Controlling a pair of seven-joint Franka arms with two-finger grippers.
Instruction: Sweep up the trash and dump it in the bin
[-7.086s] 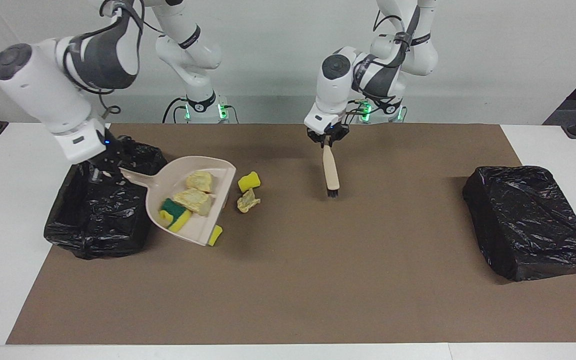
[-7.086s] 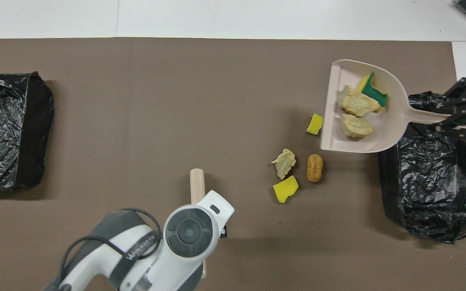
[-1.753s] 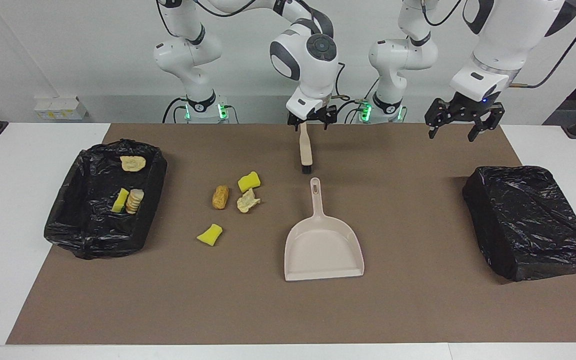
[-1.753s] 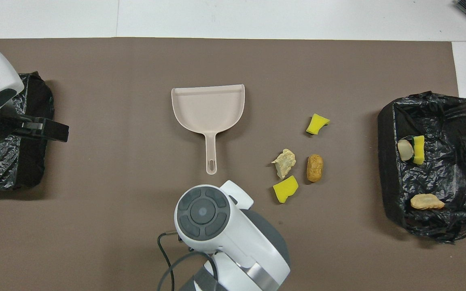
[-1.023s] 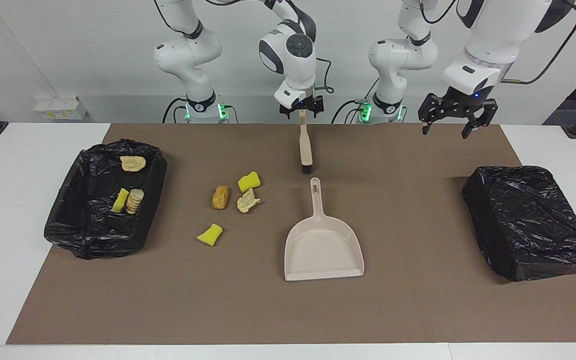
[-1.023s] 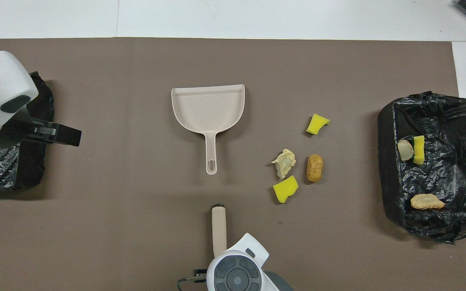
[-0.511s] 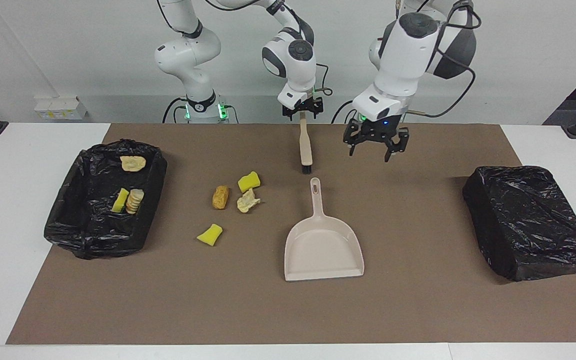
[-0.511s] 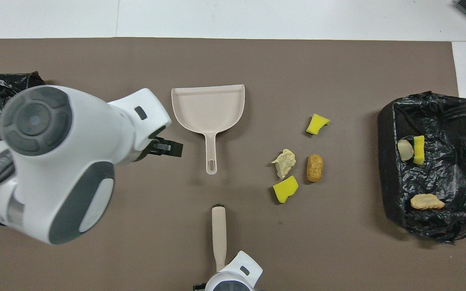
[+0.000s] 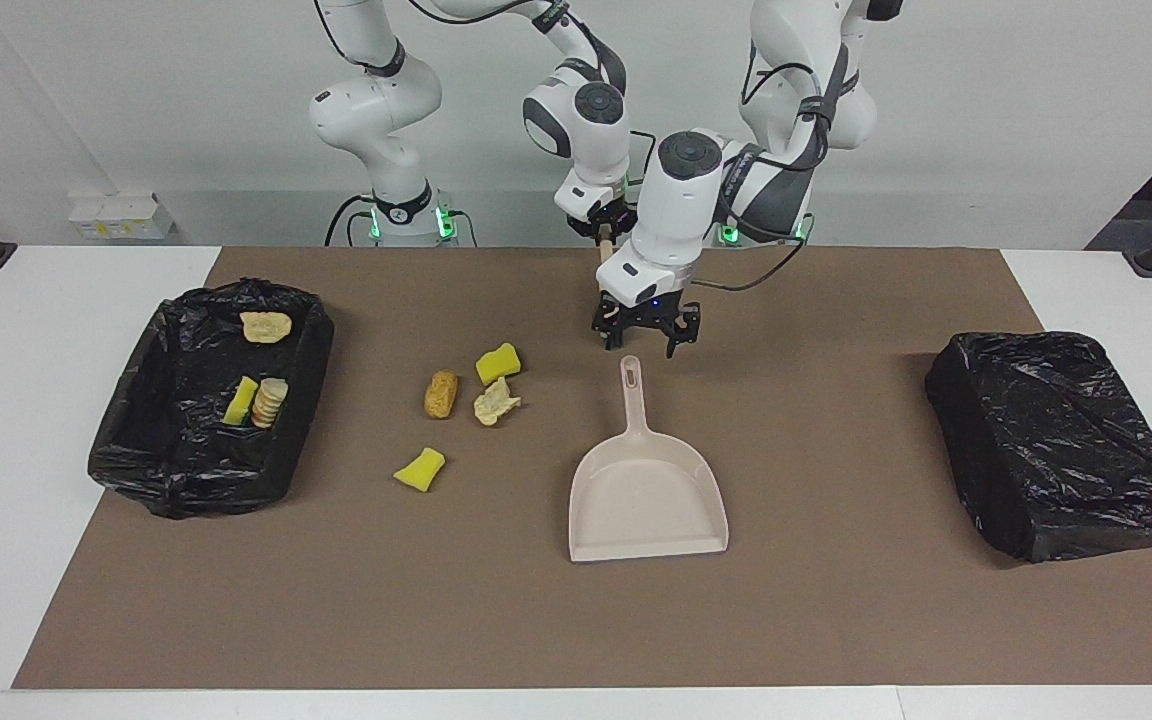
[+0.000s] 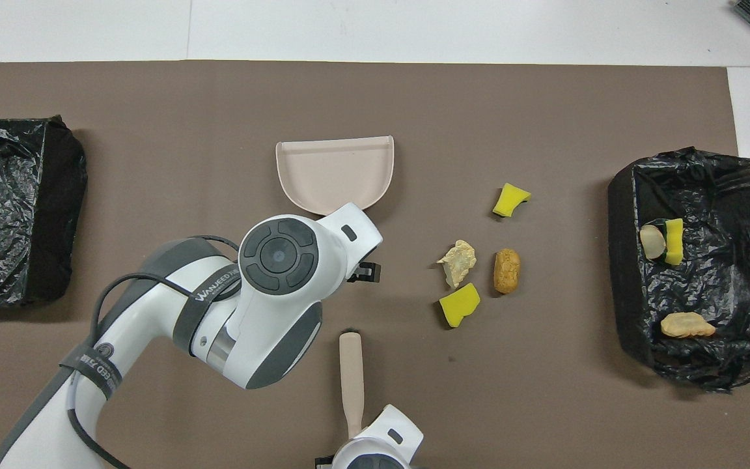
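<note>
The left claw [image 9: 646, 340] has been swung across from the left arm's end of the table and is now held, spread wide, over the dustpan [image 9: 648, 495] handle. The brush [image 10: 351, 374] is gripped by the right claw [image 9: 604, 228]. Four trash scraps [image 9: 444, 394] are left on the mat, others in the bin [image 9: 136, 470].

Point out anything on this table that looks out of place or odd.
Four scraps lie loose on the brown mat between dustpan and open bin: two yellow sponge chunks, a bread-like piece, a paper wad. Nothing else stands out.
</note>
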